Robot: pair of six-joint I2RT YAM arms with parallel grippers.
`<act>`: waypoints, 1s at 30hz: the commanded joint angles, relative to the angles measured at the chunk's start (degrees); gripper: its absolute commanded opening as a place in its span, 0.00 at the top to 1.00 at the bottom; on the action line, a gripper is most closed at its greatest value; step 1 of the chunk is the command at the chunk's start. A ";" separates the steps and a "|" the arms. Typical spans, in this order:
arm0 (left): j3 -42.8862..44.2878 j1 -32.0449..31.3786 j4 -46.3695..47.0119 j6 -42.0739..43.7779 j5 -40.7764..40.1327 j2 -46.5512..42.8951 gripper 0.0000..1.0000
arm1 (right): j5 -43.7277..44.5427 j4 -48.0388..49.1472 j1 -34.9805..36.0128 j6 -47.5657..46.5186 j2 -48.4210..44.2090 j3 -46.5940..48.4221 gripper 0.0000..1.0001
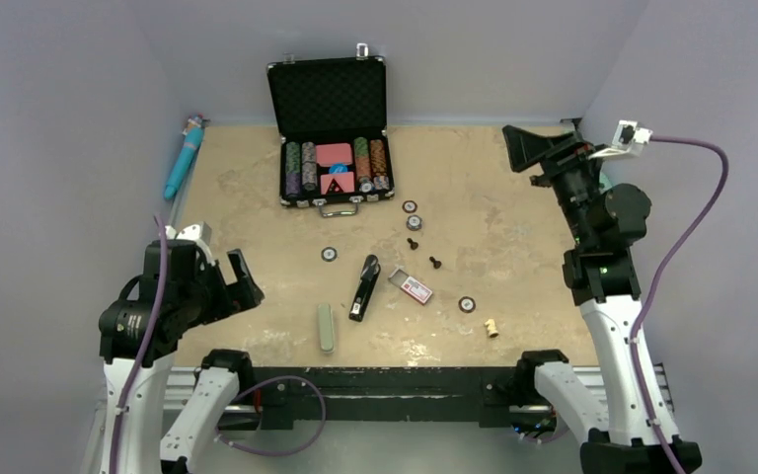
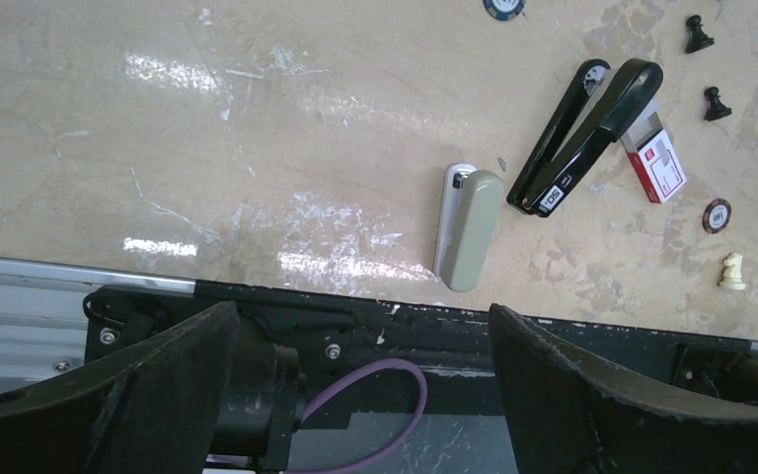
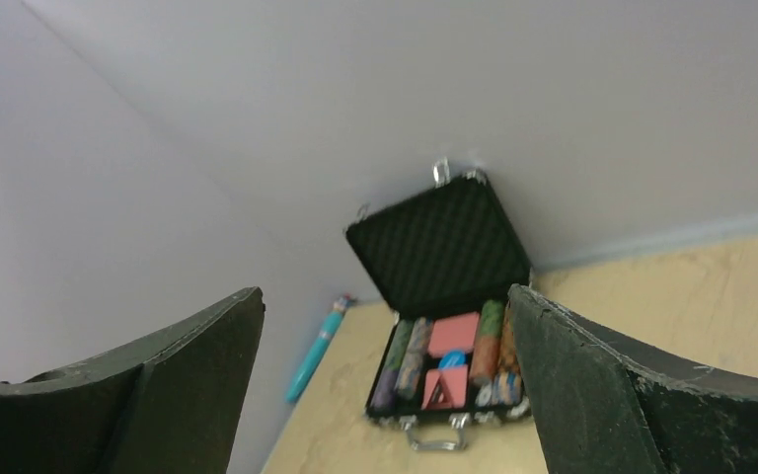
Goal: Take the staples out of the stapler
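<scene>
The black stapler (image 1: 363,286) lies near the middle front of the table. In the left wrist view the stapler (image 2: 582,138) is spread open in a narrow V, with a white label at its near end. No loose staples strip shows in any view. My left gripper (image 1: 235,281) is open and empty at the front left, left of the stapler and well short of it; in its own view the gripper (image 2: 360,326) hangs over the table's front edge. My right gripper (image 1: 521,148) is open and empty, raised at the far right, and its own view (image 3: 385,296) faces the back wall.
A small red-and-white box (image 1: 416,287) lies just right of the stapler. A grey-green slim stapler (image 1: 327,328) lies to its front left. An open poker-chip case (image 1: 334,133) stands at the back and a thick teal tube-like thing at the far left. Loose chips, black pawns (image 1: 435,263) and a white piece (image 1: 492,327) are scattered around.
</scene>
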 commanded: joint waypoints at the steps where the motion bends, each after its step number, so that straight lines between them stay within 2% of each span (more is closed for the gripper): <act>1: 3.47 -0.32 -2.29 1.42 -4.18 -1.00 0.00 | -8.99 -6.83 0.55 9.92 -6.42 -3.98 0.01; 3: 3.16 -0.29 -3.32 1.04 -6.13 -1.13 0.00 | -14.32 -4.20 0.60 13.64 -9.10 -9.08 0.01; 5: 2.43 -0.32 -3.84 0.34 -7.70 -1.20 0.00 | -22.10 5.92 0.56 18.31 -10.05 -16.89 0.01; 6: 2.25 -0.28 -3.68 0.47 -6.85 -1.36 0.00 | -25.07 8.04 0.56 19.58 -9.36 -18.52 0.01; 9: 1.01 -0.38 -0.72 1.11 -1.37 -2.24 0.00 | -26.55 -0.90 1.54 12.84 -6.42 -15.43 0.02; 13: -0.29 -1.53 1.70 0.84 1.31 1.66 0.00 | -14.54 -24.01 6.59 0.45 0.03 -3.21 0.06; 15: -0.73 -4.86 4.96 0.37 0.83 3.49 0.00 | -10.27 -30.14 10.23 -2.61 2.64 0.51 0.06; 21: 1.20 -17.84 13.54 -1.03 -2.19 14.48 0.02 | -8.37 -32.56 13.23 -1.51 2.20 0.16 0.07; 30: 2.86 -27.13 26.48 3.14 -1.32 28.76 0.07 | -9.92 -39.79 13.65 -4.01 1.11 0.87 0.10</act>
